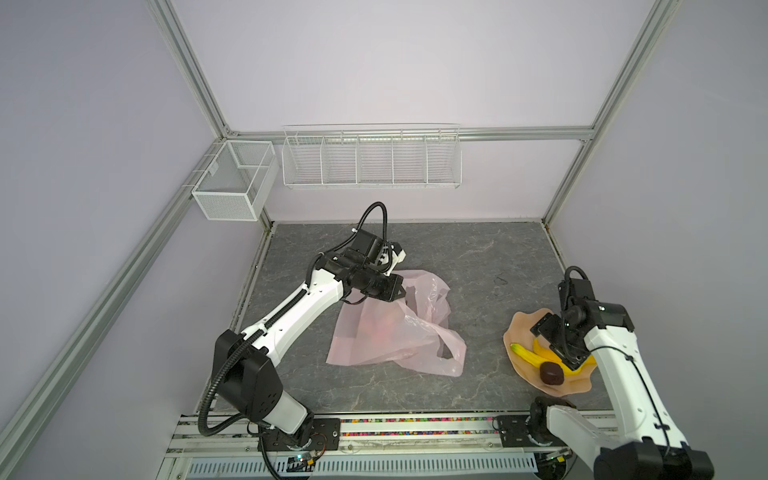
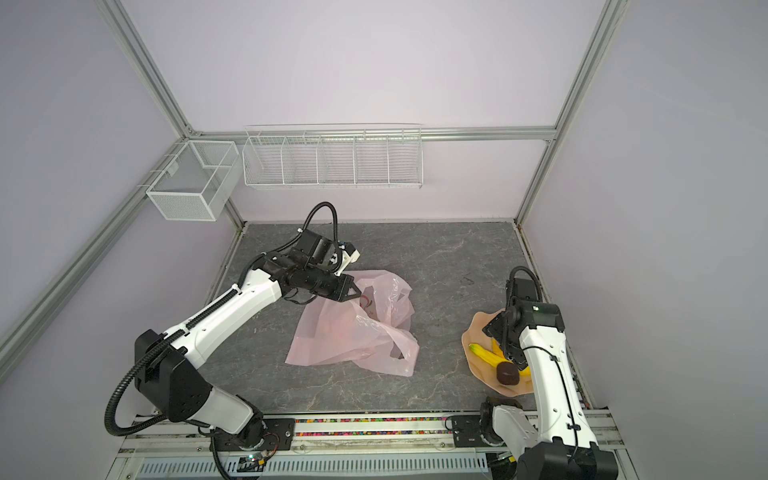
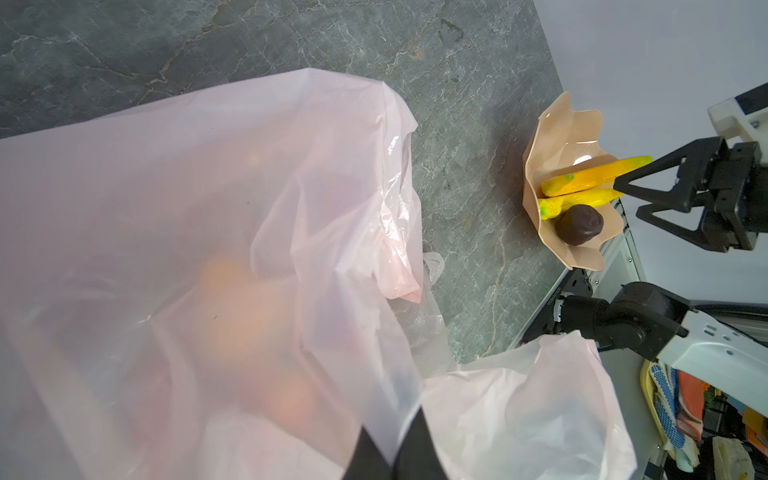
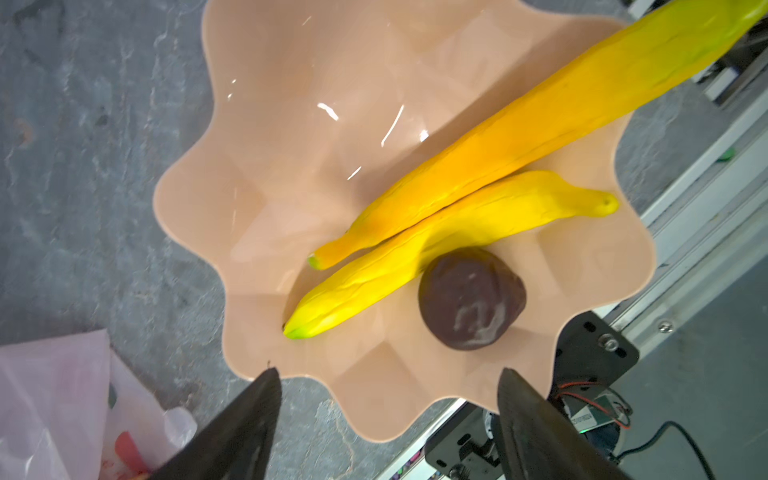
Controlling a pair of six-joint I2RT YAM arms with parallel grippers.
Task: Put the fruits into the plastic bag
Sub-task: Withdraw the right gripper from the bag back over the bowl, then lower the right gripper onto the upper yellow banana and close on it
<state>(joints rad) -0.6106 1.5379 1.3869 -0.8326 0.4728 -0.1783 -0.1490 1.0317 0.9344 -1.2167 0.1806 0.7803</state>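
The pale-pink plastic bag point(image 1: 395, 332) lies crumpled mid-table. My left gripper point(image 3: 395, 453) is shut on a fold of its film at the far edge and holds that edge up. Blurred orange and reddish fruits point(image 3: 245, 307) show through the film inside the bag. On the peach wavy-edged plate point(image 4: 291, 124) at the right lie two yellow bananas point(image 4: 519, 137) side by side and a dark brown-purple fruit point(image 4: 471, 299) against the shorter banana. My right gripper point(image 4: 387, 374) hangs open just above the plate's near rim, holding nothing, with the bananas' ends right by its fingertips point(image 3: 621, 187).
A white wire rack point(image 1: 372, 162) hangs on the back wall and a mesh basket point(image 1: 232, 183) on the left wall. An aluminium rail point(image 1: 415, 428) with both arm bases runs along the table's front edge. The plate sits close to the table's right edge.
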